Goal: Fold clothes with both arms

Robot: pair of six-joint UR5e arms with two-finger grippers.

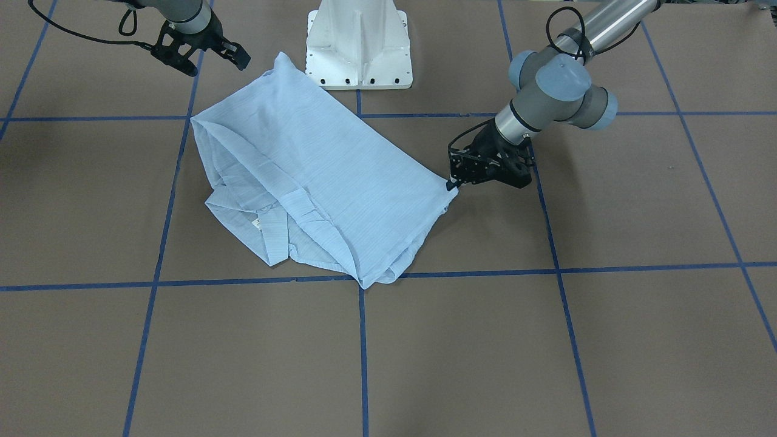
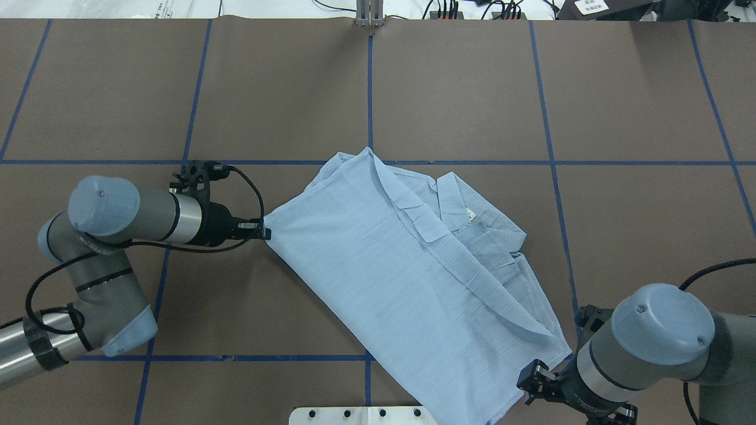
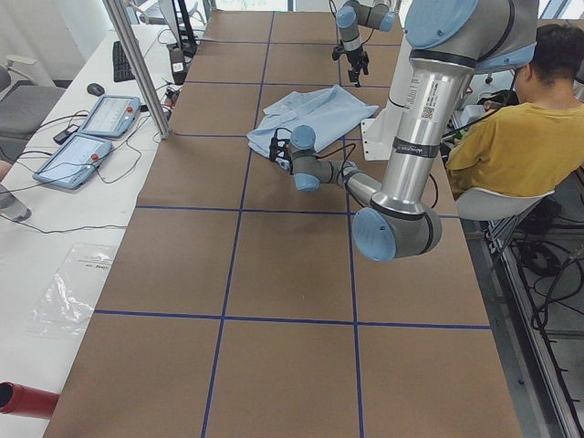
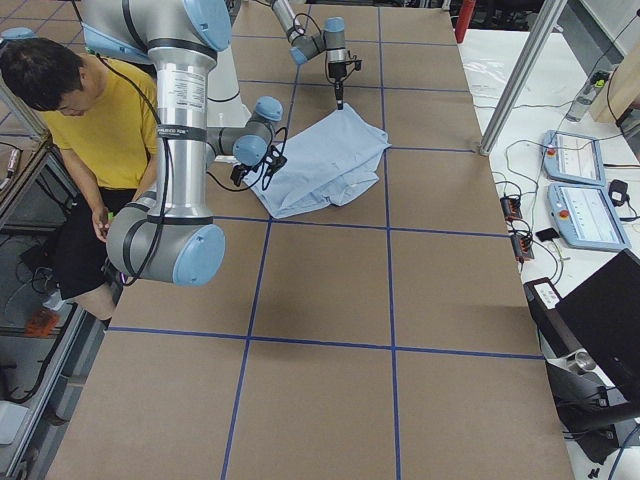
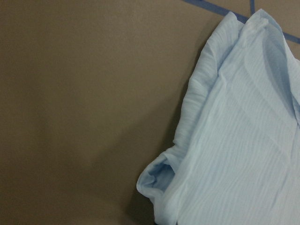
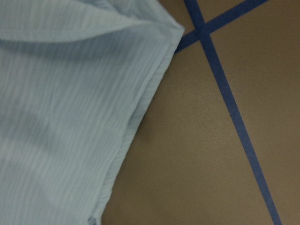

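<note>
In the middle of the desk [image 1: 607, 340], the light blue shirt [image 1: 315, 176] lies folded. The left tool [image 1: 453, 184] is narrow and pinches one corner of it. The right tool [image 1: 217, 62] is wide and holds nothing, near the opposite corner.

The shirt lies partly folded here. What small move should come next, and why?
Probably drag the held corner with the left tool to turn the shirt, then let go. The right tool hangs open, clear of the cloth, while the left tool sits at the opposite corner; the shirt lies askew, and a two-arm fold likely needs it straight.
</note>
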